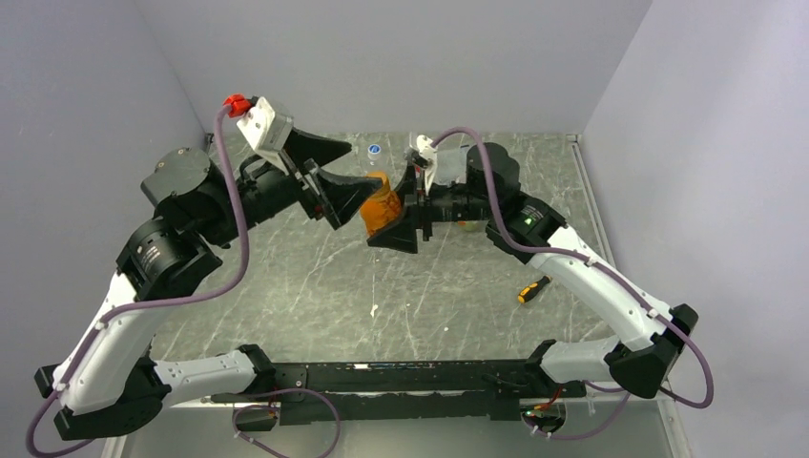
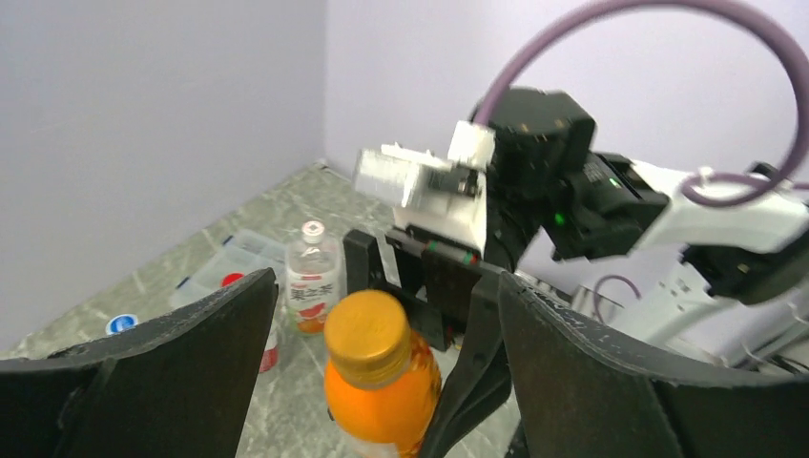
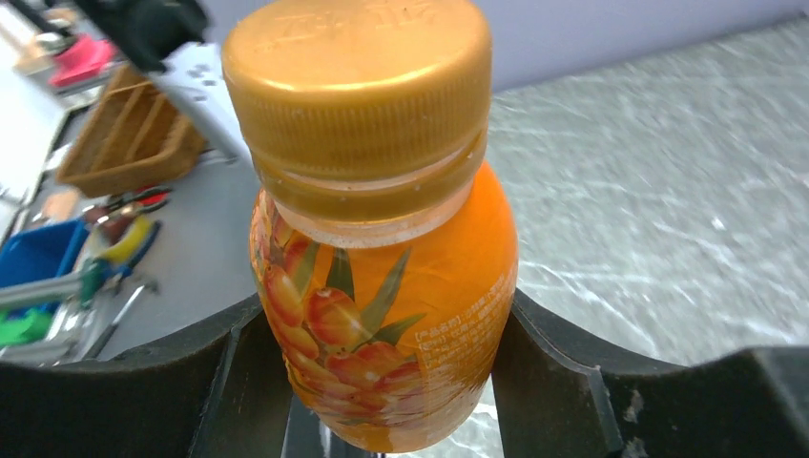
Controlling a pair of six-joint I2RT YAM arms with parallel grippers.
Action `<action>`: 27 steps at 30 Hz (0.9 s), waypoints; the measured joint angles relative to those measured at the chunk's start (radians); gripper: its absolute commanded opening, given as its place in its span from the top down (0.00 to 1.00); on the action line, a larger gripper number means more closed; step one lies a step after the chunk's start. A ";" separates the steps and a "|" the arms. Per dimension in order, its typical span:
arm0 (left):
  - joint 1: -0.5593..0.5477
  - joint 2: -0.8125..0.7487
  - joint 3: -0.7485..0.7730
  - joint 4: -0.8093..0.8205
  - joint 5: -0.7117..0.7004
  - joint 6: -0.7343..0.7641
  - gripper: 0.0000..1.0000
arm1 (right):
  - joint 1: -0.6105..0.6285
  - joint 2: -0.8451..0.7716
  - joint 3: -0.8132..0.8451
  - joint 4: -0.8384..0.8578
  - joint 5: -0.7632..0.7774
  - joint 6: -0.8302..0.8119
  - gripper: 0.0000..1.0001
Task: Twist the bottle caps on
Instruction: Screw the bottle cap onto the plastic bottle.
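My right gripper (image 3: 386,386) clamps the squat orange juice bottle (image 3: 382,286), held between the arms over mid-table. My left gripper (image 2: 386,286) is still short of its gold cap (image 2: 367,334), jaws wide, touching nothing. I should close squarely on the cap's ribs and twist without tilting.

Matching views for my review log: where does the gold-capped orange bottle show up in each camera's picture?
Top external: gold-capped orange bottle at the centre of the picture.
Left wrist: bottom centre, beyond the fingers of the open left gripper.
Right wrist: fills the middle, clamped by the right gripper.
Shared landmark: the marbled grey tabletop.
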 measured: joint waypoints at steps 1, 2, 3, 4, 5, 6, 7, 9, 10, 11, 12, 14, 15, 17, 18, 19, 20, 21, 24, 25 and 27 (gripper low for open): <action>0.000 0.009 0.006 0.000 -0.029 0.003 0.12 | 0.002 0.000 -0.018 0.000 0.049 0.000 0.87; 0.000 0.019 0.011 0.000 -0.053 0.003 0.13 | 0.004 0.000 -0.034 0.001 0.095 0.000 0.87; 0.000 0.029 0.015 0.000 -0.076 0.003 0.14 | 0.005 0.000 -0.046 0.002 0.130 0.000 0.87; 0.000 0.042 0.016 0.000 -0.105 0.003 0.16 | 0.007 0.000 -0.058 0.003 0.172 0.001 0.87; 0.000 0.054 0.016 0.000 -0.132 0.003 0.17 | 0.009 0.000 -0.065 0.003 0.201 0.001 0.87; 0.000 0.066 0.016 0.000 -0.159 0.003 0.18 | 0.011 0.000 -0.073 0.008 0.236 0.001 0.88; 0.000 0.085 0.016 0.000 -0.188 0.003 0.19 | 0.014 0.000 -0.078 0.013 0.268 0.002 0.88; 0.000 0.117 0.007 0.000 -0.237 0.002 0.21 | 0.018 0.000 -0.085 0.023 0.325 0.002 0.88; 0.000 0.129 0.002 -0.002 -0.261 0.002 0.23 | 0.019 0.000 -0.087 0.029 0.344 0.003 0.88; 0.000 0.140 -0.004 -0.003 -0.284 0.002 0.24 | 0.021 0.000 -0.089 0.037 0.364 0.005 0.88; -0.001 0.147 -0.009 -0.004 -0.302 0.001 0.25 | 0.022 0.000 -0.091 0.043 0.379 0.005 0.88; -0.003 0.159 -0.016 -0.008 -0.341 0.001 0.28 | 0.024 0.000 -0.095 0.056 0.411 0.006 0.88; -0.005 0.161 -0.021 -0.008 -0.356 0.001 0.30 | 0.024 0.000 -0.095 0.058 0.420 0.006 0.88; -0.010 0.161 -0.024 -0.008 -0.375 0.000 0.33 | 0.024 0.000 -0.097 0.065 0.438 0.006 0.88; -0.013 0.161 -0.024 -0.008 -0.383 0.000 0.34 | 0.024 0.001 -0.097 0.066 0.444 0.006 0.88; -0.015 0.161 -0.024 -0.008 -0.386 0.000 0.35 | 0.024 0.002 -0.097 0.069 0.453 0.006 0.88; -0.017 0.161 -0.024 -0.008 -0.388 0.000 0.34 | 0.025 0.003 -0.097 0.071 0.458 0.006 0.88; -0.018 0.161 -0.024 -0.008 -0.390 0.000 0.34 | 0.026 0.004 -0.097 0.072 0.461 0.006 0.88; -0.019 0.161 -0.026 -0.008 -0.394 -0.002 0.34 | 0.026 0.009 -0.097 0.077 0.471 0.006 0.88; -0.019 0.161 -0.027 -0.008 -0.394 -0.003 0.34 | 0.026 0.010 -0.097 0.078 0.473 0.006 0.88; -0.019 0.161 -0.029 -0.008 -0.394 -0.009 0.34 | 0.026 0.011 -0.097 0.078 0.481 0.006 0.88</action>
